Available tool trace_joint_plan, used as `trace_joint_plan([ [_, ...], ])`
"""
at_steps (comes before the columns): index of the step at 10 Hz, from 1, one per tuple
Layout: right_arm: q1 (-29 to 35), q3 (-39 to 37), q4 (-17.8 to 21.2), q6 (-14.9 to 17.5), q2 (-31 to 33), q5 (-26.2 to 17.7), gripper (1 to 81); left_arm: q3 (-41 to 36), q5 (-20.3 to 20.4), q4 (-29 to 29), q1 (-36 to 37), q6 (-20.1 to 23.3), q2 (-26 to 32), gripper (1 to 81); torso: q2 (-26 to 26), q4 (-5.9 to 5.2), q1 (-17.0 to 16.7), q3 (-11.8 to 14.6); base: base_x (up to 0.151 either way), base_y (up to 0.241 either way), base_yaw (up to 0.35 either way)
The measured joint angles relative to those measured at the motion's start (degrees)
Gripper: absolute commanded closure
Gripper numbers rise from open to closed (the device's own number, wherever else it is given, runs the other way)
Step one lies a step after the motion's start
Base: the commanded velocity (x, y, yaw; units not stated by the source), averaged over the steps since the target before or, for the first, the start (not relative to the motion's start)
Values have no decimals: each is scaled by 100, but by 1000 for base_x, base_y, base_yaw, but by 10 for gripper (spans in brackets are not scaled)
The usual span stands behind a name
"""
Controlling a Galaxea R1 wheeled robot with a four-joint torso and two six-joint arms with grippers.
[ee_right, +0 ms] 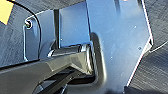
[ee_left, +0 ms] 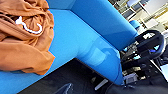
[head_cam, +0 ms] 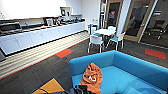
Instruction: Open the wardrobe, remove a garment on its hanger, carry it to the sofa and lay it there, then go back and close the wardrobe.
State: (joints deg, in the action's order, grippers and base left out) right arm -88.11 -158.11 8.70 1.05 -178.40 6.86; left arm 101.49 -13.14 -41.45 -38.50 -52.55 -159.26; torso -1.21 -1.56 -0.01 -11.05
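On the blue sofa (head_cam: 130,75) seat the orange hoodie (head_cam: 92,77) lies crumpled, so most of the white hanger (ee_left: 28,27) is buried, just its hook poking out. Both arms' jaws are open. Dark carpet (head_cam: 45,72) with orange patches, white kitchen worktop (head_cam: 45,28) along the wall, round table (head_cam: 105,31) with chairs behind

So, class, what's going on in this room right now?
A wheeled robot faces a blue sofa in a break room. An orange hoodie lies bunched on the seat cushion, its white hanger hook poking out of the cloth. Nothing is holding the hoodie. Behind the sofa stand a round table with chairs and a long counter.
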Motion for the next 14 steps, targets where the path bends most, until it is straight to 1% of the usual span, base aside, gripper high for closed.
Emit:
trace_joint_plan([
  [2,2,0,-2,2,0,0,10,68,-22,-171,-511,46,151,10,0,0,0,0,0,0,0],
  [5,2,0,-2,2,0,0,10,196,-16,-642,-1337,132,407,10,0,0,-2,0,0,0,0],
  [7,0,0,0,0,1,2,10,212,6,-817,-1488,138,532,10,-2,0,-2,0,0,0,0],
  [9,0,0,-2,2,0,2,10,234,85,-877,-1569,149,482,10,-2,0,-2,2,0,0,0],
  [11,0,0,0,2,0,2,10,419,133,-937,-1932,154,389,10,-2,0,-2,2,0,0,0],
  [12,0,0,-2,0,0,2,10,516,304,-942,-2070,156,385,10,-2,0,-2,2,0,0,0],
  [13,0,0,-2,2,0,2,10,639,577,-957,-2148,156,388,10,-2,0,-2,2,0,0,0],
  [14,0,0,-2,2,0,2,10,725,686,-974,-2208,157,388,10,-2,0,-2,2,0,0,0],
])
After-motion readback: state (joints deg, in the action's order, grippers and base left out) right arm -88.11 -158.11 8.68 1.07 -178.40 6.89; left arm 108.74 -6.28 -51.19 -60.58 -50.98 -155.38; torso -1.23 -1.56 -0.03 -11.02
